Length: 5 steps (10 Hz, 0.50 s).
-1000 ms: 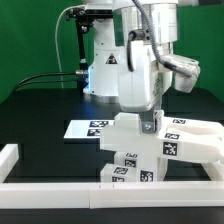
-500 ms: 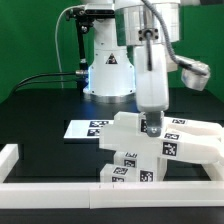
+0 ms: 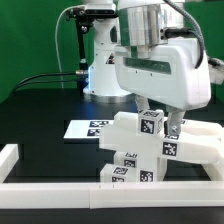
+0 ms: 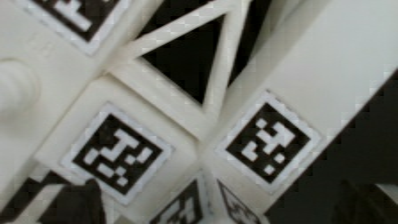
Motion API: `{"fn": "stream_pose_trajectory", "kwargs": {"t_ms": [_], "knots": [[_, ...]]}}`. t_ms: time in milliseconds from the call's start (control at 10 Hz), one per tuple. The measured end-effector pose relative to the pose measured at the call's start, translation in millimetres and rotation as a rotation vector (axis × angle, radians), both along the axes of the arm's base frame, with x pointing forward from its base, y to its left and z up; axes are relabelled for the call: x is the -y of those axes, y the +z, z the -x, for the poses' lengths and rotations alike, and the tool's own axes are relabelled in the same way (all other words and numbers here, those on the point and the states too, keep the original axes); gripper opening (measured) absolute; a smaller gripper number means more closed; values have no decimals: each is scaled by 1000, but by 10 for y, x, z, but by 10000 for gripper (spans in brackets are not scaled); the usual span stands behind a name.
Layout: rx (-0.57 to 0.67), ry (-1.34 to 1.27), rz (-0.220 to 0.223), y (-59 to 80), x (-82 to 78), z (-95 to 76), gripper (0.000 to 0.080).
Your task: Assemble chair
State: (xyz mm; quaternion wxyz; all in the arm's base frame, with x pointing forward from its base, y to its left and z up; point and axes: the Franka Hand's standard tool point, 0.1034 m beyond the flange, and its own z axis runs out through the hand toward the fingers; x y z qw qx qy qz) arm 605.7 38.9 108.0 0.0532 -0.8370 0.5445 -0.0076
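The chair (image 3: 135, 152) is a white stepped stack of blocky, tagged pieces near the front rail, with a bar (image 3: 195, 143) reaching toward the exterior view's right. A small tagged block (image 3: 152, 125) stands on its top step. My gripper (image 3: 157, 120) hangs straight over that block, open, one finger (image 3: 141, 107) on each side and apart from it. The wrist view shows the chair's white panels close up, with a tag (image 4: 267, 140) and a dark triangular gap (image 4: 187, 60). My fingertips hardly show there.
The marker board (image 3: 88, 128) lies flat on the black table behind the chair on the exterior view's left. A low white border rail (image 3: 20, 185) runs along the front and left. The robot base (image 3: 105, 70) stands at the back with cables.
The jaws have gone from shut on the top block to open and have let it go. The hand has turned about its axis and now shows its broad side.
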Motion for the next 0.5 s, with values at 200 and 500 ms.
{"fn": "stream_pose_trajectory", "kwargs": {"t_ms": [200,500], "knots": [[-8,438,64,22,66,3,649],[-5,547,76,12,81,-3,538]]}}
